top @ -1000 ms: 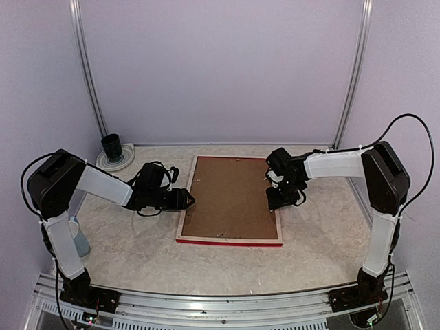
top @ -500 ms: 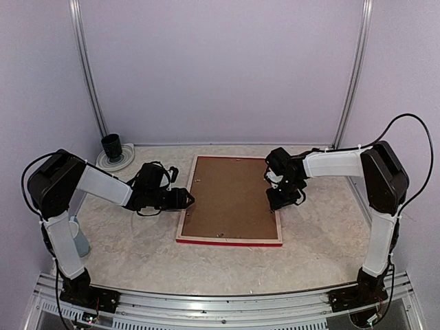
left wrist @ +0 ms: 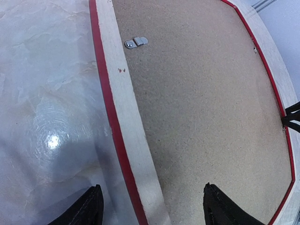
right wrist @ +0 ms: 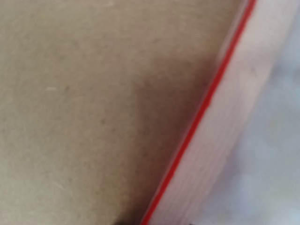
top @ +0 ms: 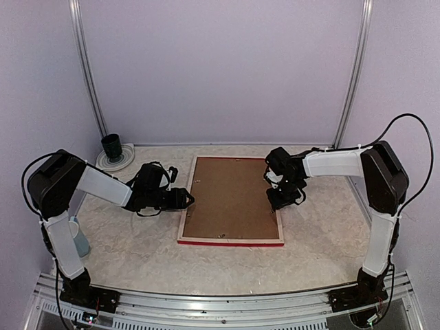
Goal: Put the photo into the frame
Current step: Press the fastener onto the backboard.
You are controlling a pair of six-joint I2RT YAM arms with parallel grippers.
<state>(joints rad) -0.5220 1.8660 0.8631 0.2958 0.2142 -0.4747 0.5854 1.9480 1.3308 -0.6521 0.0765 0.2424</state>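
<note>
red-fronted, pale-backed rectangular frame (top: 229, 241) lies face down at picture centre, brown backing board (top: 230, 196) inside; photo unseen; your left gripper (top: 188, 199) gapes astride its left rail; right gripper (top: 282, 200) at the right rail, grip impossible to tell; a one-sided nudge could skid the frame.

Frame (left wrist: 119, 108): pale wood back w/ thin red edge, running between jaws of left gripper (left wrist: 152, 208); jaws black. Board (left wrist: 201, 103) ahead of jaws: speckled brown. Clip (left wrist: 136, 42) further ahead: silver. Table (left wrist: 42, 93), outside the left-hand jaw: pale grey-beige marbling, white glare spot.
</note>
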